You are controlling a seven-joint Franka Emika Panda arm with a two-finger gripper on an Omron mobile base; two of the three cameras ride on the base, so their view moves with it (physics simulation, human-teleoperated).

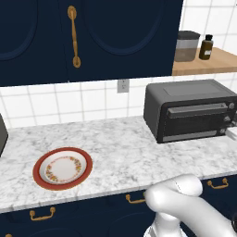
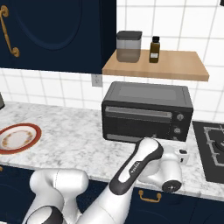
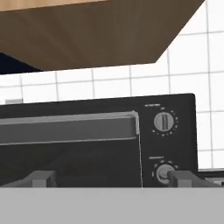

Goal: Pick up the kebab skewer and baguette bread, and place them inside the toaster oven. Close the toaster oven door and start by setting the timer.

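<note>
The toaster oven (image 2: 147, 111) sits on the marble counter (image 1: 120, 152) at the centre right of the right base view, under a wooden shelf (image 2: 175, 65), and its door (image 2: 136, 124) is up and shut, the bar handle (image 3: 70, 127) running across the top of the glass. The gripper (image 3: 107, 179) is at the bottom of the hand view, low in front of the oven's right side; its 2 fingertips (image 3: 41, 178) stand wide apart with nothing between them. The right one sits just in front of the middle of the 3 dials (image 3: 162, 173), so I'd judge the timer step is in hand.

Whether the kebab skewer and baguette bread are already inside I can't say: the glass is dark and shows nothing behind it. The patterned plate (image 1: 63, 168) at the lower left of the left base view is bare, which fits the food having gone in, but that's a guess. If so, only the dial turn is left.

The dial markings are too small to read. In the right base view the arm covers the gripper itself. A canister (image 2: 129, 46) and a brown bottle (image 2: 154, 49) stand on the shelf, and a hob (image 2: 212, 151) is cut off at the right edge.
</note>
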